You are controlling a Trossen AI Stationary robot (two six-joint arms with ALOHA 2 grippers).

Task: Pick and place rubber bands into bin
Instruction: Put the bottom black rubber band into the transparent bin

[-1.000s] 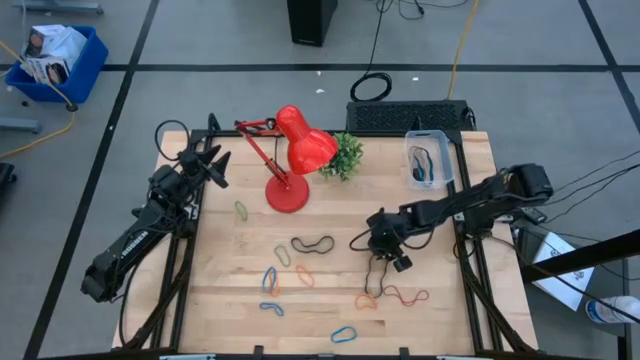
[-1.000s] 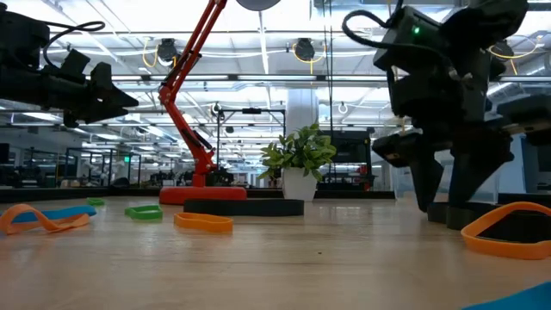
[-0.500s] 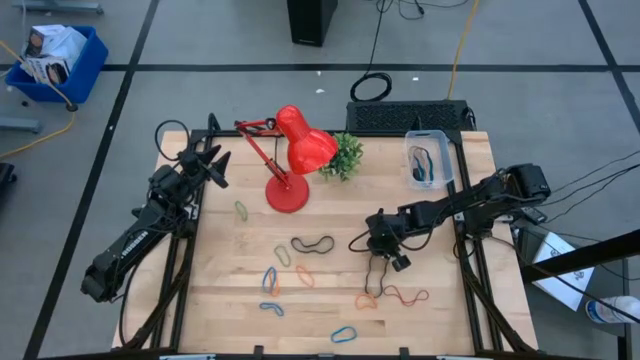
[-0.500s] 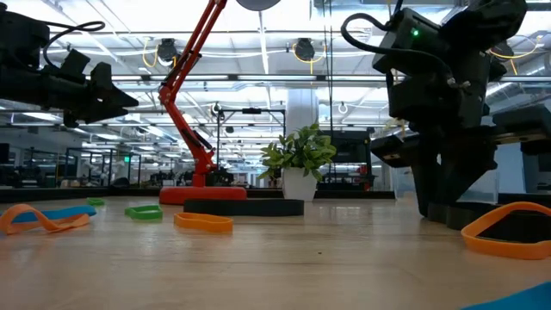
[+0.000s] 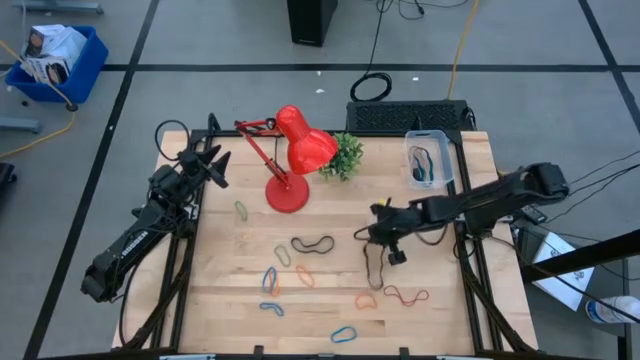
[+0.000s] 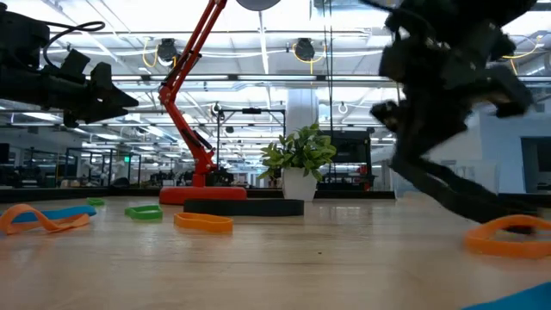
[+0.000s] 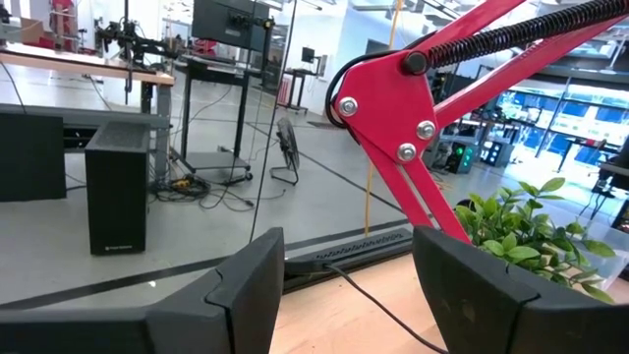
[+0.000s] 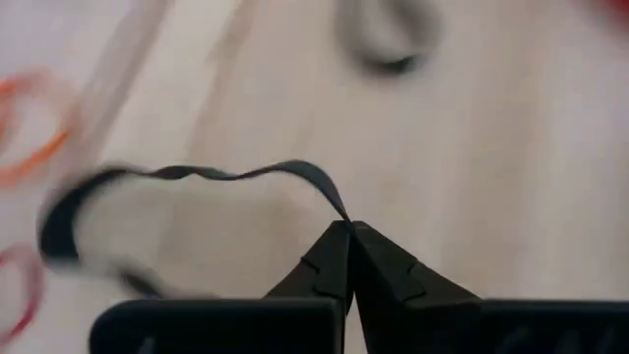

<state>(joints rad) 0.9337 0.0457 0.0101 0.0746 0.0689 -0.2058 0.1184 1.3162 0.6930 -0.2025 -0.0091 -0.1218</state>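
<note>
High view, right end effector [image 5: 385, 237] pinching black rubber band [image 5: 373, 268], mid-table

You look down on a grey floor [image 5: 230, 40] crossed by black tape lines [image 5: 130, 85], with a blue plastic crate [image 5: 60, 62] at the far left and a black box-shaped tower [image 5: 311, 20] beyond the light wooden tabletop [image 5: 330, 300]. A black coiled cable [image 5: 372, 88] lies near a yellow cord [image 5: 462, 40]. Across the table you see bright ceiling strip lights [image 6: 258, 39] and what may be a white pillar [image 6: 301, 108].
</note>
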